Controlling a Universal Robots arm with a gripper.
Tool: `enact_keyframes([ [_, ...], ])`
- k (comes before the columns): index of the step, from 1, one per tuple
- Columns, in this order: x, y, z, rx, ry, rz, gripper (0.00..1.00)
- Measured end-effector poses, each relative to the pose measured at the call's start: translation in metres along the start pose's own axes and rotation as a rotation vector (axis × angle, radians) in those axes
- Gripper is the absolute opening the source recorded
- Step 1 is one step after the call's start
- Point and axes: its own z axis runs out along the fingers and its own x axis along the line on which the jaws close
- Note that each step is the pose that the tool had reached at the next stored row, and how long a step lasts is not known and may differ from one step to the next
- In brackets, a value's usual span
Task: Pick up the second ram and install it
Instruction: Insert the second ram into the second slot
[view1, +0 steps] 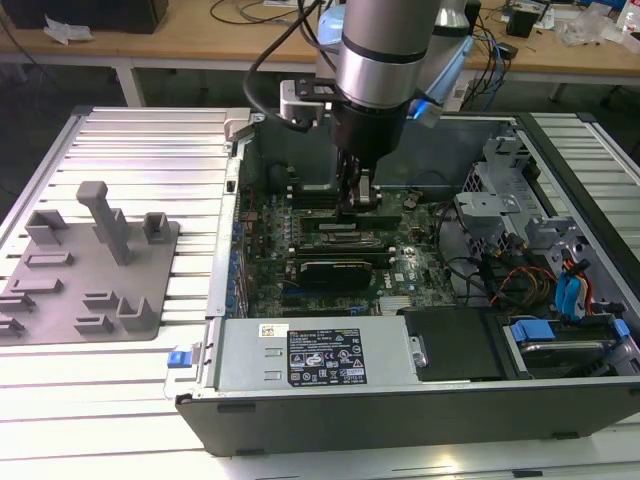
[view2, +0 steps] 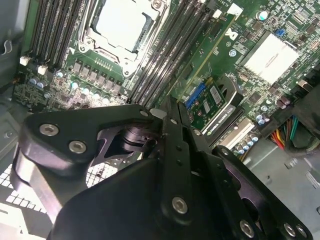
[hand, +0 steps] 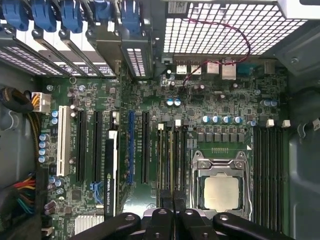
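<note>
The second ram (view2: 202, 62) is held on edge in the gripper above the bank of memory slots (hand: 175, 160) beside the CPU socket (hand: 220, 187). Its thin green top edge runs above the slots and passes between the tips of the gripper (view2: 167, 107). In both wrist views the jaws are drawn close together with that edge passing between them, so they appear to be pinching the stick by its flat faces near the middle of its length. Such a grip would keep the board vertical and in line with the slot. The stick is not yet seated in a slot. In the exterior view the gripper (view1: 357, 195) reaches straight down into the open computer case (view1: 400, 410), over the motherboard (view1: 300, 215). From the gripper, the black expansion card (view1: 340, 270) lies at 6 o'clock and the power supply (view1: 320, 355) further out on the same line. The drive cage (view1: 500, 215) sits at 3 o'clock. The grey fixture tray (view1: 60, 290) rests outside the case at about 8 o'clock, well apart, with its flat base and posts showing.
</note>
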Motion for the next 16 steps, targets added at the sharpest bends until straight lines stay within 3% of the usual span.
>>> enact_keyframes([
  [6, -0.0006, 0.0001, 0.0058, 0.0001, -0.0008, 0.000, 0.09],
  [10, -0.0009, 0.0057, 0.0092, 0.0005, -0.0009, 0.000, 0.09],
  [16, -0.0011, 0.0076, 0.0098, 0.0006, -0.0010, 0.000, 0.09],
])
